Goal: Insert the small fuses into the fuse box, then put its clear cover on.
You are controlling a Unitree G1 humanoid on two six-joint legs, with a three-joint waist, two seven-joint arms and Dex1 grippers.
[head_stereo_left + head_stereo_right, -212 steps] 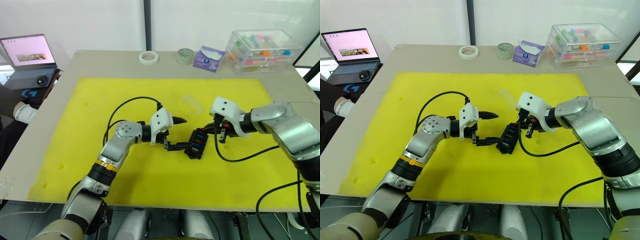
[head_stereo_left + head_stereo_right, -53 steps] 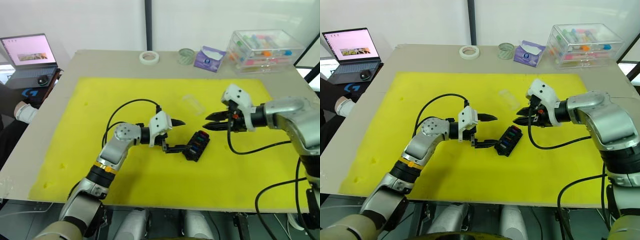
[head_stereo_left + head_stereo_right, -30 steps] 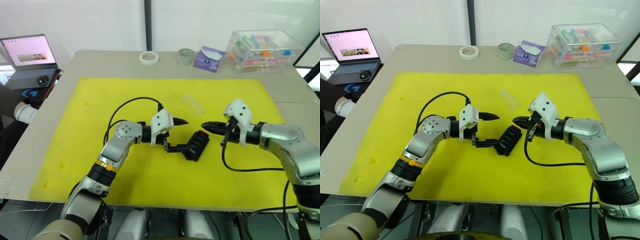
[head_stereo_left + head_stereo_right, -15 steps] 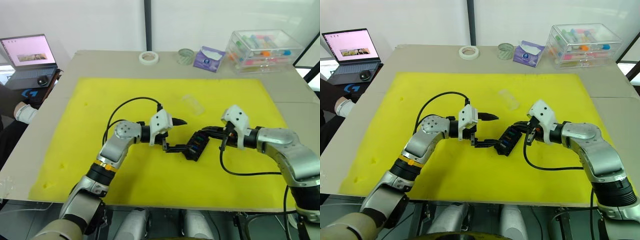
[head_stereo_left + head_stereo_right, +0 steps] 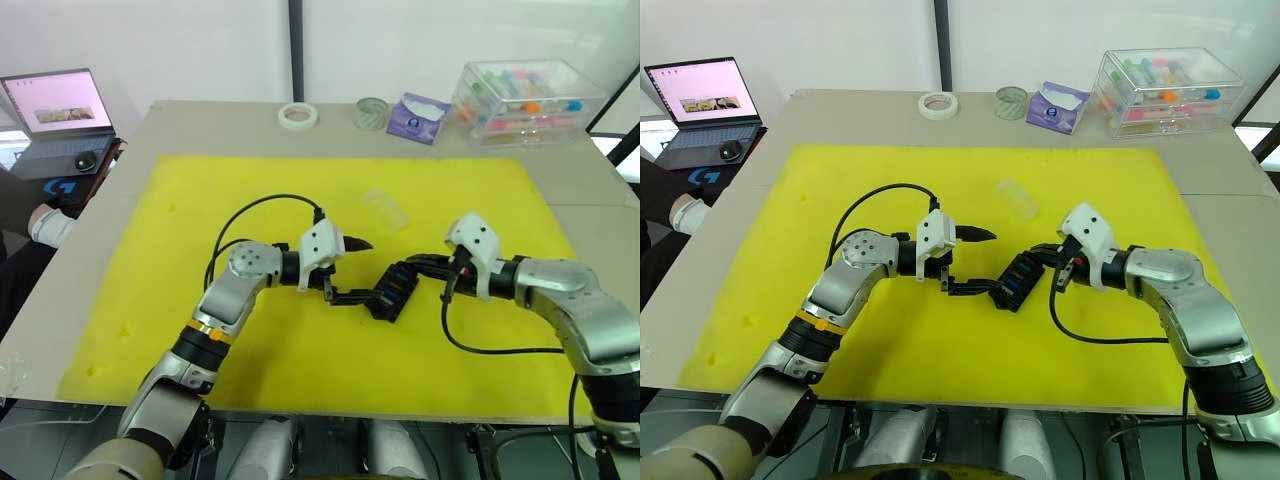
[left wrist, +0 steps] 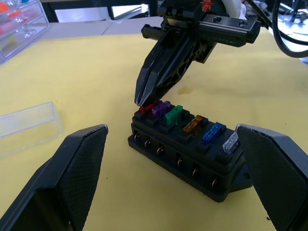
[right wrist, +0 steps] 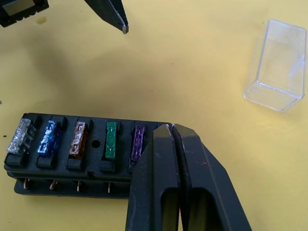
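Fuse box (image 6: pixel 190 144): black block lying on the yellow mat (image 5: pixel 300 350), between the two grippers, with the left gripper's lower finger touching its near end.
Fuses (image 6: pixel 173 114): six stand in a row in the slots, red, purple, green, orange, blue and clear, counting away from the right gripper's tips.
Right gripper (image 6: pixel 140 98): fingers pressed together with nothing visible between them, tips down on the red fuse (image 6: pixel 147 108) at the end of the row.
Left gripper (image 5: pixel 352 270): jaws wide apart, holding nothing; the upper finger points over the mat toward the right gripper, and the lower finger reaches along the mat to the fuse box.
Clear cover (image 7: pixel 277 65): lying on its side on the mat, beyond both grippers and apart from the fuse box, untouched.
Bench (image 5: pixel 200 125): grey surface under the mat; along its far edge, well beyond the grippers, sit a roll of tape (image 5: pixel 297 115), a glass jar (image 5: pixel 372 112), a purple packet (image 5: pixel 418 117) and a clear storage case (image 5: pixel 525 100).
Laptop (image 5: pixel 58 110): open, off the bench's far corner on the left gripper's side.
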